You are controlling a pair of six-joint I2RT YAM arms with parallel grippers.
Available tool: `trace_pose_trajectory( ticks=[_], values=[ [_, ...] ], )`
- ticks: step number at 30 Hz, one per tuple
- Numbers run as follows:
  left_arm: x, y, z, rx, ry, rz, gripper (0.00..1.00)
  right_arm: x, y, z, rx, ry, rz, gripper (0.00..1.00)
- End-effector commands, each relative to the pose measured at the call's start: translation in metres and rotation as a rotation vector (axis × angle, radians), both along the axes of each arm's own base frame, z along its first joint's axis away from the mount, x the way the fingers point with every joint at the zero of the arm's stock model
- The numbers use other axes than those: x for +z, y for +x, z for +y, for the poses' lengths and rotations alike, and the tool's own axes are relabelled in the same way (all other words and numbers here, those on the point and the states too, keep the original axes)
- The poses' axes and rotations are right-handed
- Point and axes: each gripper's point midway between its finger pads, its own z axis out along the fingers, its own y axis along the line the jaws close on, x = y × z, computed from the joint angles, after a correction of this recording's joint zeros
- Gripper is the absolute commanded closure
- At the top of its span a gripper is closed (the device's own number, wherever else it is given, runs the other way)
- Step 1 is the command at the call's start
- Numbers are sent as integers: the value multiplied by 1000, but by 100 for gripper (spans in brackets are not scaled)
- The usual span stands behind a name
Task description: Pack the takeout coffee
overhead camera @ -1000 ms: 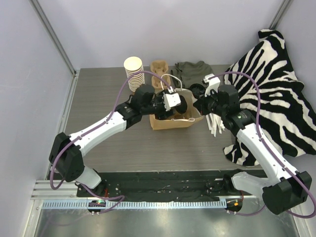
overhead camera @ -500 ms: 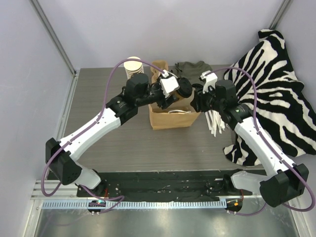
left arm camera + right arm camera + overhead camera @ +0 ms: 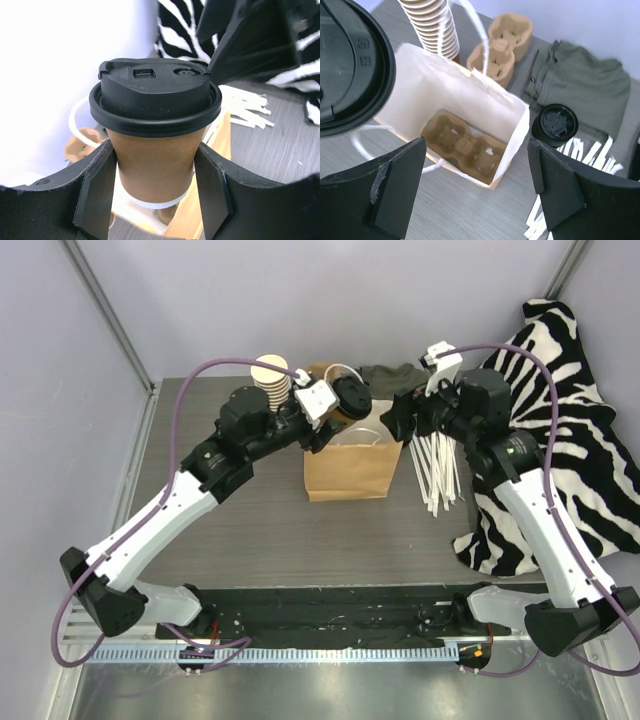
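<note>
The left jaws grip the takeout coffee (image 3: pixel 155 150) by its brown paper wall below the black lid (image 3: pixel 155 95). They hold it at upper centre of the top view, over the open paper bag (image 3: pixel 348 468). The right jaws stand wide and empty above the bag. The cup looks light, with thin walls that would crush easily. The stiffer band just under the lid seems the safest hold, with the cup kept upright against spilling.

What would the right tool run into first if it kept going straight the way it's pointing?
The right tool aims over the open paper bag, so probably the wall beyond it first; depth is unclear.
</note>
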Motion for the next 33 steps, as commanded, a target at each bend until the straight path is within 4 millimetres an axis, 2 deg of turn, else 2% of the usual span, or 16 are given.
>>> trace_pose_trajectory(
  ticks=[1,2,4,5,7,8,11,12,14,15,16,18,26,30,33],
  values=[
    [46,-10,32,95,-95,-58,85,61,-22,7,98,44,-117,8],
    [55,-16,40,106,-114,-73,84,70,-28,12,133,60,-132,8],
    [55,-18,50,141,-126,-79,84,94,-41,24,227,107,-175,6],
    [63,-21,57,159,-145,-97,84,102,-44,29,251,132,-182,5],
    [65,-19,69,215,-155,-108,84,122,-45,42,294,225,-185,4],
    [71,-20,80,262,-172,-118,84,126,-47,50,334,265,-166,3],
    [69,-24,93,295,-182,-122,82,128,-40,83,403,357,-79,3],
    [65,-27,100,305,-182,-120,82,128,-46,101,450,374,-60,3],
    [63,-29,108,316,-191,-106,82,126,-42,126,499,408,-40,3],
    [64,-28,117,337,-195,-110,82,131,-51,138,545,421,-46,3],
    [65,-27,121,347,-201,-107,82,135,-49,147,563,445,-54,3],
    [64,-26,127,355,-202,-104,83,144,-53,154,600,470,-70,3],
    [51,-33,128,329,-191,-107,83,142,-59,185,660,468,-67,3],
    [39,-36,124,298,-165,-99,83,151,-54,189,661,456,-99,3],
    [31,-37,123,289,-138,-96,83,147,-53,190,670,427,-90,3]
  ],
)
